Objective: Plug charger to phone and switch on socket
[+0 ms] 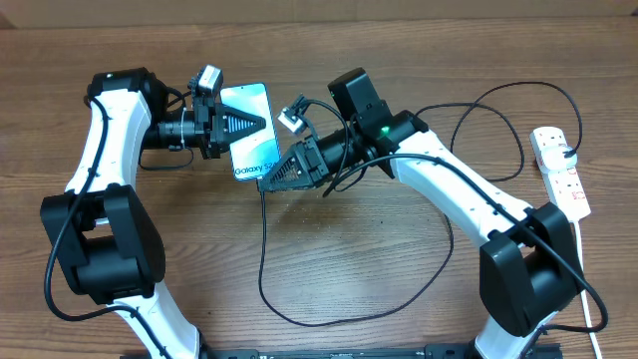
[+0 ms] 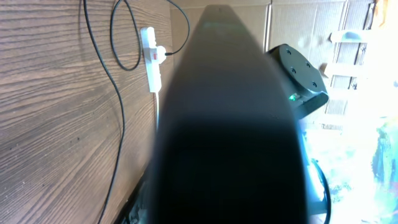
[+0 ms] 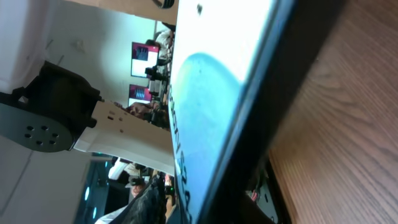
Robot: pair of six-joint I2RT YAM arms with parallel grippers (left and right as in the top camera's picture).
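Note:
My left gripper (image 1: 242, 127) is shut on the phone (image 1: 253, 152) and holds it off the table, blue screen up. In the left wrist view the phone's dark back (image 2: 224, 124) fills the middle. My right gripper (image 1: 271, 180) is at the phone's lower end, closing on the tip of the charger; its black cable (image 1: 262, 249) hangs from there and loops over the table. The plug tip itself is hidden. The right wrist view shows the phone's screen and black edge (image 3: 205, 93) very close. The white socket (image 1: 561, 170) lies at the far right and also shows in the left wrist view (image 2: 151, 59).
The black cable loops across the wooden table (image 1: 379, 279) near the front edge and rises in a large loop (image 1: 498, 130) toward the socket. The socket's white lead (image 1: 588, 279) runs down the right side. Both arms cross the table's middle.

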